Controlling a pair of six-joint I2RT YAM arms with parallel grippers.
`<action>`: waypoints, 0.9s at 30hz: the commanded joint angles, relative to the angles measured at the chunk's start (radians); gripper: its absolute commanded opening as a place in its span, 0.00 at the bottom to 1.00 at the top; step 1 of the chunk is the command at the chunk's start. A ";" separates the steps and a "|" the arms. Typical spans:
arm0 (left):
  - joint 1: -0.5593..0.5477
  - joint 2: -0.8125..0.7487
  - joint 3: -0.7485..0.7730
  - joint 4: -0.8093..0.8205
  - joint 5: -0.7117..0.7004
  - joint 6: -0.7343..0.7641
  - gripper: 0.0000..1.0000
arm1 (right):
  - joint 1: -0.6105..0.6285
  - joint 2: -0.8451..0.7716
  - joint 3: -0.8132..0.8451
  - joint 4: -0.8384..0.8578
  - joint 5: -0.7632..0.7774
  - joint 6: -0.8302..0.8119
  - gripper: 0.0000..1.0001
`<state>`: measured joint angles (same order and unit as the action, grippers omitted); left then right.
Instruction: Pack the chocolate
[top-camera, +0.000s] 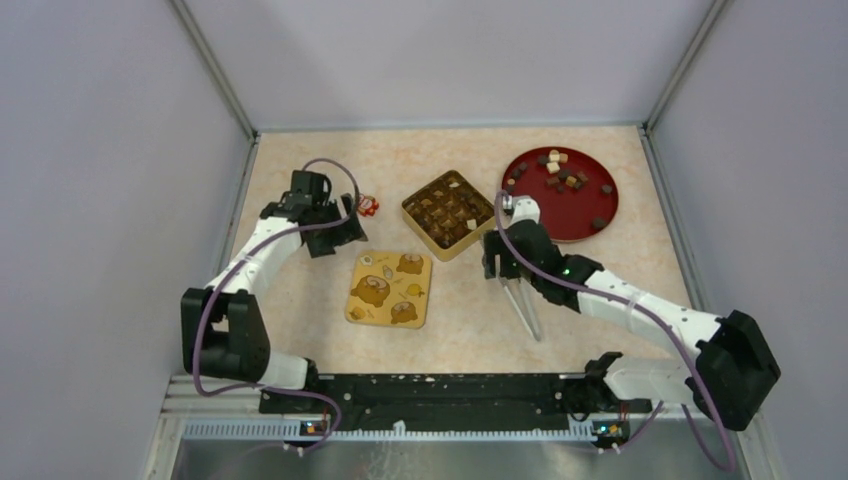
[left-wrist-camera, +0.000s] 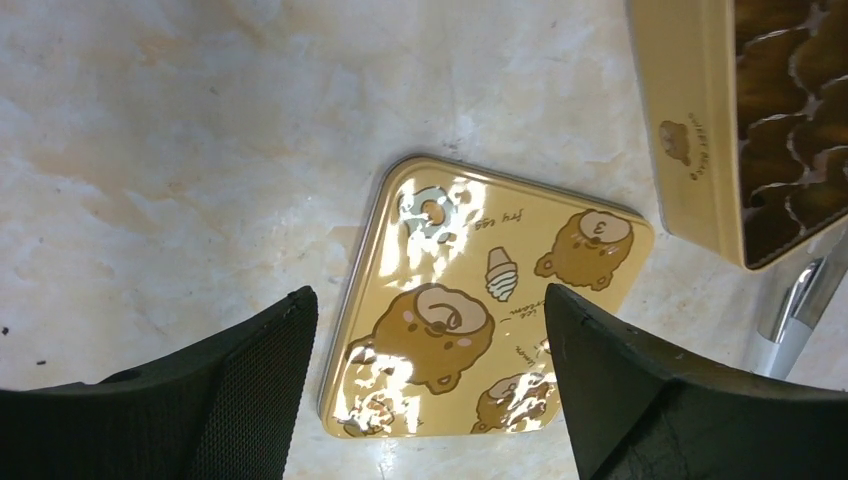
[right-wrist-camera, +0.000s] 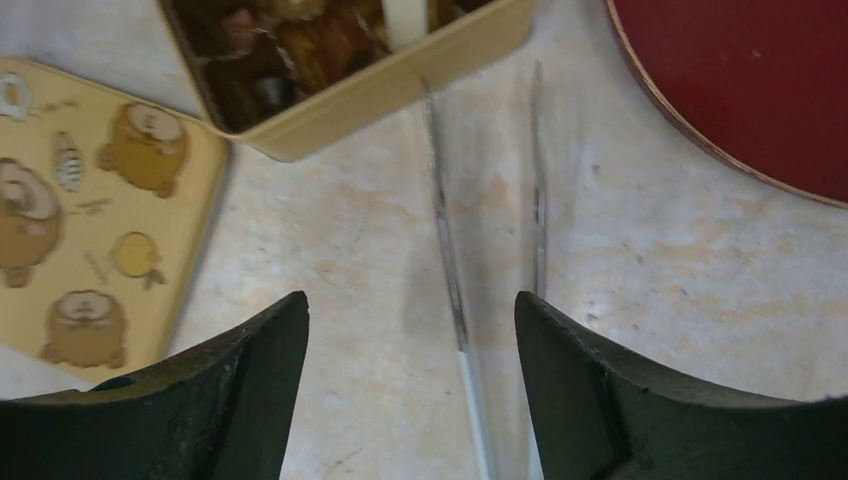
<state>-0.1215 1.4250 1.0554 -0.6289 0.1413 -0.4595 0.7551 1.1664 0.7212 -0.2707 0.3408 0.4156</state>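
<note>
Top view: chocolate (top-camera: 568, 181) lay on the red plate (top-camera: 575, 212), upper right, and in the box (top-camera: 424, 237), centre
Left wrist: left gripper (left-wrist-camera: 430, 300) gaped empty over the lid (left-wrist-camera: 450, 335); lidding early might strand pieces
Right wrist: right gripper (right-wrist-camera: 410, 300) spread wide, astride the tongs (right-wrist-camera: 447, 260); a skewed pinch might skid them

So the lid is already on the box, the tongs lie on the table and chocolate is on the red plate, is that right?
Not quite: the top view shows the lid lying on the table beside the open box. The tongs and the chocolate on the red plate are as you say.
</note>
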 joint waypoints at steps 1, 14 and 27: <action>0.029 0.005 -0.061 0.005 -0.003 -0.039 0.90 | 0.055 0.026 0.078 0.090 -0.118 0.065 0.74; 0.052 0.056 -0.279 0.196 0.158 -0.067 0.95 | 0.175 0.238 -0.014 0.433 -0.153 0.377 0.75; 0.051 0.147 -0.342 0.266 0.446 -0.099 0.95 | 0.176 0.388 -0.045 0.580 -0.122 0.577 0.75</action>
<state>-0.0681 1.5219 0.7734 -0.3866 0.4812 -0.5564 0.9218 1.5169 0.6678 0.2375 0.1730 0.8829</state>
